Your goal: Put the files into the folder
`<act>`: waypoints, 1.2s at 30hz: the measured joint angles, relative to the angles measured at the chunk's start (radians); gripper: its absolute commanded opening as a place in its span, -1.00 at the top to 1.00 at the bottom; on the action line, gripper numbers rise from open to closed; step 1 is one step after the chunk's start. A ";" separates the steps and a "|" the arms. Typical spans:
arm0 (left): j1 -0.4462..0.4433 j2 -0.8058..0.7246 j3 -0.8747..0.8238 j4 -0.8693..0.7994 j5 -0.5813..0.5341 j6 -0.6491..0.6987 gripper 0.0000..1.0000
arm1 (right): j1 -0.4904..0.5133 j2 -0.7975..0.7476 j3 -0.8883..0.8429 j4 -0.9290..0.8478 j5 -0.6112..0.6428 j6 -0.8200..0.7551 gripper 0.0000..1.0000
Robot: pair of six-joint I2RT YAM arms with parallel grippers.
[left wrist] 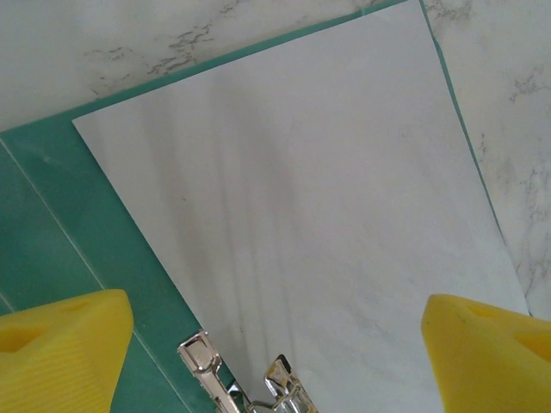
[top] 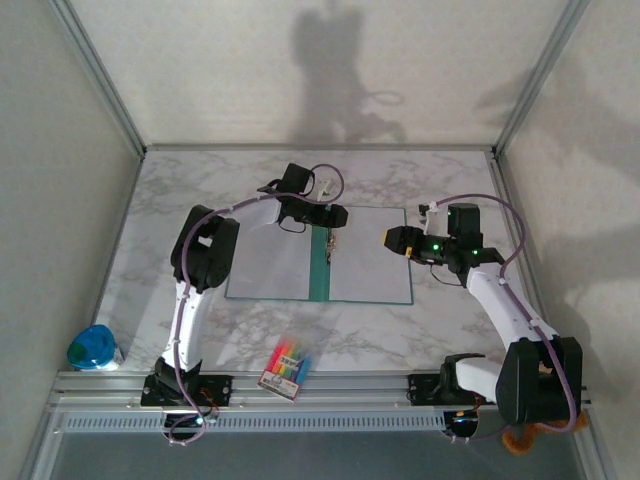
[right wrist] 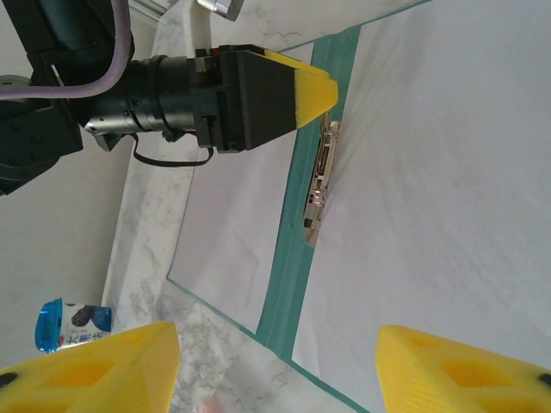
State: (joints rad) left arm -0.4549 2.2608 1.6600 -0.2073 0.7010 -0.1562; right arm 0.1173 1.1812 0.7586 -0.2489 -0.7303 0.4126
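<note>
Noted folder (top: 318, 270) as matt teal card; files (top: 368, 255) as smooth matt white paper; clip (left wrist: 205, 361) as bright polished metal; table (top: 400, 175) as smooth marble-look top.

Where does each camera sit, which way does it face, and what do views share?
Top external: high behind the robot, looking down on the open teal-green card folder; left arm and right arm show.
Left wrist: on the left arm, facing down at a white paper sheet; left gripper open.
Right wrist: on the right arm, facing across the folder; right gripper open, left gripper beyond.
Shared: both wrist views catch the small metal clip.
</note>
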 measured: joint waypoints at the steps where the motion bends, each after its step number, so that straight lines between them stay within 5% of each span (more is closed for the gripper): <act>1: 0.000 0.001 0.002 0.000 0.005 0.000 -0.73 | 0.000 0.000 0.000 0.000 -0.001 0.000 -0.24; 36: -0.010 0.000 -0.001 -0.012 0.150 0.042 -0.70 | 0.000 -0.015 0.000 -0.002 -0.008 0.000 -0.24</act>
State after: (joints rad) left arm -0.4644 2.2604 1.6588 -0.2195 0.8513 -0.1143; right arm 0.1173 1.1664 0.7586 -0.2508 -0.7383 0.4126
